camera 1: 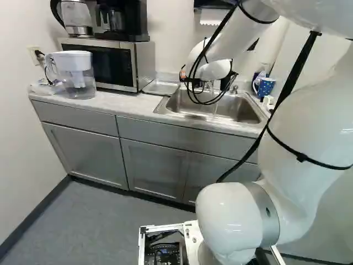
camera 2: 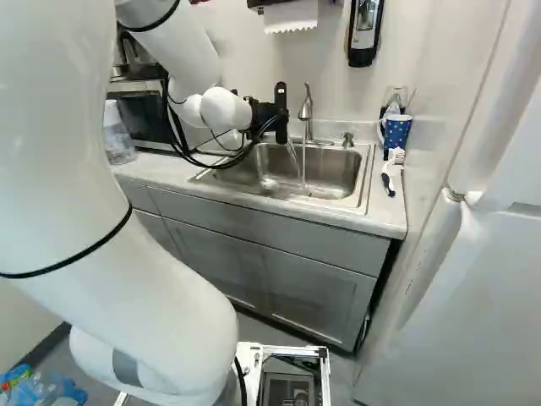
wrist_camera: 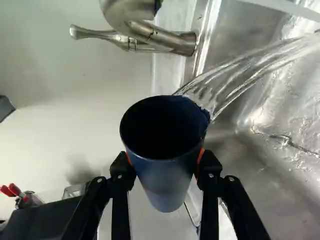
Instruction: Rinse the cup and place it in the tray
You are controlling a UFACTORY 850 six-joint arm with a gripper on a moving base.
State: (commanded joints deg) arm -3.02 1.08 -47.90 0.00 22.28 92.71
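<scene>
A robot's black gripper (camera 2: 281, 117) holds a dark blue cup (wrist_camera: 162, 185) at a stainless-steel sink (camera 2: 351, 199), its orange-padded fingers (wrist_camera: 210, 167) clamped on opposite sides. Water (wrist_camera: 245, 70) streams at the cup's rim toward 1 o'clock, counting the fingers as 6, while the faucet (camera 2: 306, 108) runs into the basin. A metal tray (camera 1: 161, 87) sits on the surface (camera 1: 124, 105) at the sink's 10 o'clock in the left base view; a polka-dot mug (camera 2: 397, 131) stands at 2 o'clock in the right base view.
</scene>
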